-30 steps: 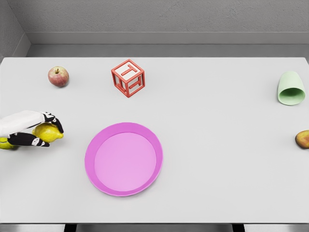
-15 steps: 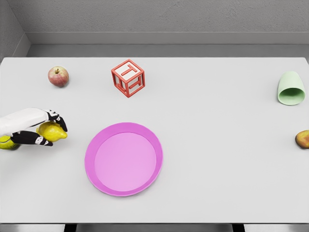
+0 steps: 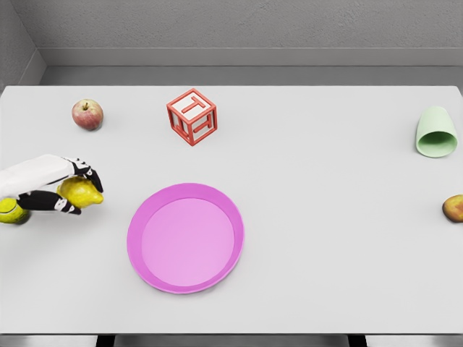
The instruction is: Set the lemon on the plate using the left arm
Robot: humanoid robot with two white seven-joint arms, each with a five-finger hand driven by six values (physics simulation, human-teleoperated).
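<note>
A yellow lemon [image 3: 82, 192] sits in my left hand [image 3: 74, 189] at the table's left side, with black-tipped fingers curled over its top and the thumb under it. It appears lifted a little off the table. The pink plate [image 3: 185, 237] lies to the right of the hand, a short gap away, with nothing on it. My left arm comes in from the left edge. The right arm does not show.
Another yellow-green fruit [image 3: 10, 210] peeks out under my left forearm at the left edge. A red apple [image 3: 87, 114] sits at the back left, a red letter cube [image 3: 192, 116] behind the plate, a tipped green cup [image 3: 436, 132] and a brownish fruit [image 3: 453, 208] at the right.
My left hand has risen and shifted slightly right toward the plate with the lemon held in it. Nothing else has moved.
</note>
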